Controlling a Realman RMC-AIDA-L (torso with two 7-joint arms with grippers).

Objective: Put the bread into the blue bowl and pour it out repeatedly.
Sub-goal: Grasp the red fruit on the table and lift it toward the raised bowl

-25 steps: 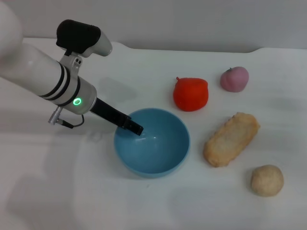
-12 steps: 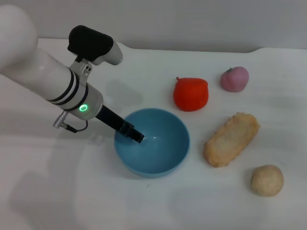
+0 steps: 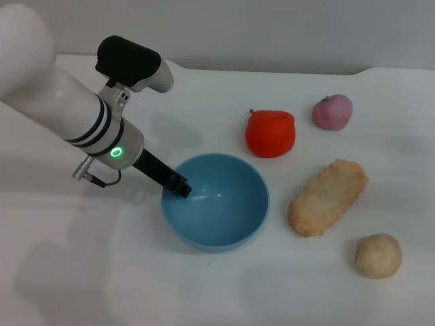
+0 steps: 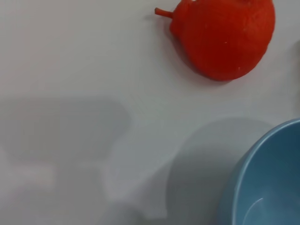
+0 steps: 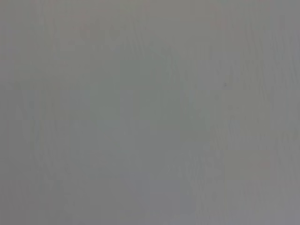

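A: The left tool (image 3: 180, 188) sat at the left rim of the blue bowl (image 3: 224, 224); whether it gripped the rim could not be told.

B: The bowl was empty. The bread (image 3: 327, 197) lay on the surface to its right, not yet loaded.

Light-blue bowl (image 3: 217, 204), plain, no pattern; golden-tan bread (image 3: 327, 197) with rough mottled crust. Red-orange fruit toy (image 3: 270, 133), pink round toy (image 3: 332, 112), beige ball (image 3: 378, 255), all on a white table (image 3: 224, 292). Left arm (image 3: 64, 109) white with black bands, black wrist camera, green lit ring; black left gripper (image 3: 178, 187).
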